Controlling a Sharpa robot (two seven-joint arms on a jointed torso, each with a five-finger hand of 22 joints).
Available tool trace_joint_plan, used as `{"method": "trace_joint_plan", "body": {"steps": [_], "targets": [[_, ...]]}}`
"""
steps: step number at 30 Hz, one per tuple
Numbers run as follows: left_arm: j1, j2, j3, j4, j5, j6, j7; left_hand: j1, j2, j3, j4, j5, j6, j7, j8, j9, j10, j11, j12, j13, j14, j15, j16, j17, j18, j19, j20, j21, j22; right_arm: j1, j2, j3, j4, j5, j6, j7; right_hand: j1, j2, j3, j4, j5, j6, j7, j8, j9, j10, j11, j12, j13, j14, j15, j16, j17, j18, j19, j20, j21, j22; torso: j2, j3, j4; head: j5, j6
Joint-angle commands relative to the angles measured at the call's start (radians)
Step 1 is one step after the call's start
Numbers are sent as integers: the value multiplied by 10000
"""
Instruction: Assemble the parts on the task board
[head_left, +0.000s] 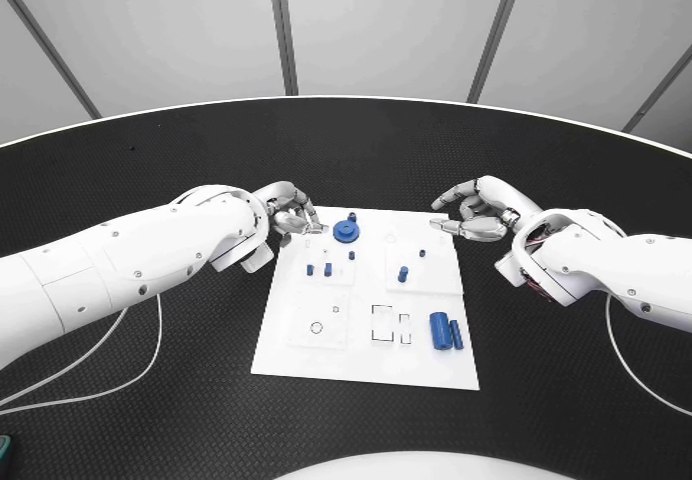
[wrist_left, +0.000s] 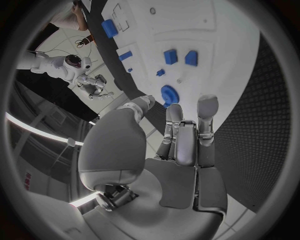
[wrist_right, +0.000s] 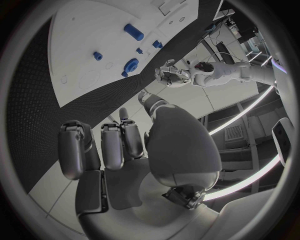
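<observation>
Task board (head_left: 368, 345) sits mid-table, long axis running away from the robot. Using it as the landmark.

Left hand (head_left: 293, 214) hangs over the board's far-left corner, fingers curled in and close together, nothing in them. Left wrist view agrees: fingers (wrist_left: 187, 135) straight-ish and bunched, no part between them. Right hand (head_left: 476, 211) hovers just off the far-right corner, over bare table, fingers loosely curled with gaps between them, also holding nothing.

Parts on the board:
- blue gear (head_left: 348, 231) at the far edge, left of centre, lying flat, axis vertical.
- small blue pegs (head_left: 320, 268) in the left block just nearer the robot than the gear; a couple more (head_left: 405, 271) right of centre.
- two blue cylinders (head_left: 446, 331) lying side by side at the near-right, long axes along the board's length, not seated.

Key relation: the gear is just beside the left hand's fingertips, on their inboard side, toward the board's centreline. The right hand is clearly farther from it. In the left wrist view the gear (wrist_left: 169, 94) is right past the fingertips.

Judgement: left hand is the one to take the gear; short inward reach, grasp from above across the rim. The cylinders are well apart from both hands, right hand nearer to them.
</observation>
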Motion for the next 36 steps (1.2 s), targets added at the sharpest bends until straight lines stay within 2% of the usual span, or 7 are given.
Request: {"method": "trace_joint_plan", "body": {"steps": [1, 7, 10, 12, 18, 22, 36], "targets": [[1, 124, -3, 20, -140, -1106, 1866, 1190, -14, 835, -643, 98, -226, 206, -308, -327, -519, 157, -562, -398, -814, 116, -692, -1255, 314, -712, 129, -1066, -1120, -2, -7, 0, 15, 0, -13, 2, -22, -47, 71, -3, 63, 62, -5, 16, -9, 38, -24, 10, 751, 611, -96, -68, 684, 165, 485, -53, -48, 1625, 42, -6, -38, -68, 117], [-35, 465, -7, -99, -650, -1461, 3199, 1494, -603, 2078, -1432, -81, 209, 322, -1218, -1283, -725, 333, -1721, -1366, -2271, 296, -1404, -2896, 332, -1224, 314, -1231, -1159, -3, -23, 0, 55, 0, -30, 2, -21, -47, 74, -3, 64, 63, -5, 17, -9, 13, -24, -20, 721, 606, -96, -78, 664, 170, 478, -53, -64, 1612, 54, -15, -11, -194, 207], [-56, 595, -14, -182, -1042, -1297, 3400, 1552, -595, 2048, -1846, -1228, 331, 325, -1601, -1647, -1035, 406, -2721, -2048, -2715, 374, -1533, -3529, 326, -1444, 383, -1140, -1060, -3, -28, 0, 76, 0, -37, 3, -21, -47, 74, -3, 64, 63, -5, 17, -9, 13, -24, -20, 721, 606, -96, -78, 664, 170, 478, -53, -64, 1612, 48, -5, -11, -199, 210], [-69, 646, -131, -196, -1328, -1129, 3466, 1572, -560, 2090, -1982, -1581, 495, 315, -1739, -1789, -937, 409, -3080, -2311, -2720, 386, -1488, -3659, 332, -1462, 401, -1066, -1011, -3, -31, 0, 86, 0, -44, 10, -17, -44, 80, -4, 67, 65, -6, 19, -10, 16, -24, -17, 725, 607, -96, -76, 670, 167, 482, -53, -55, 1620, 47, -8, -9, -206, 215], [-94, 888, -344, -389, -2107, -427, 3245, 1334, -610, 2104, -2336, -1708, 1036, 353, -2363, -2307, -799, 559, -4775, -3395, -3231, 499, -1742, -4805, 335, -1652, 517, -926, -908, -3, -31, 1, 117, 0, -59, 18, -17, -44, 80, -4, 67, 65, -6, 19, -10, 16, -24, -17, 725, 607, -96, -76, 670, 167, 482, -53, -55, 1620, 54, -22, -11, -186, 257], [-138, 1052, -430, -627, -2446, -14, 3012, 1264, -535, 2086, -2484, -1695, 1290, 360, -2669, -2518, -584, 599, -5456, -3817, -2969, 521, -1532, -4799, 337, -1600, 549, -805, -863, -3, -22, 1, 124, 0, -59, 23, -9, -39, 90, -7, 71, 66, -6, 21, -12, 18, -25, -14, 728, 607, -96, -76, 671, 166, 484, -53, -51, 1625, 34, -19, -21, -167, 249], [-286, 1516, -484, -1240, -2930, 372, 2650, 1087, -426, 2036, -2583, -1693, 1692, 333, -3016, -2734, 11, 563, -6068, -4103, -2218, 498, -840, -4169, 342, -1379, 544, -511, -756, -3, 8, 1, 140, 0, -47, 19, -1, -33, 101, -9, 75, 68, -6, 23, -14, 27, -26, -3, 740, 612, -97, -67, 691, 163, 490, -54, -40, 1634, 36, 1, -28, -206, 269]]}}
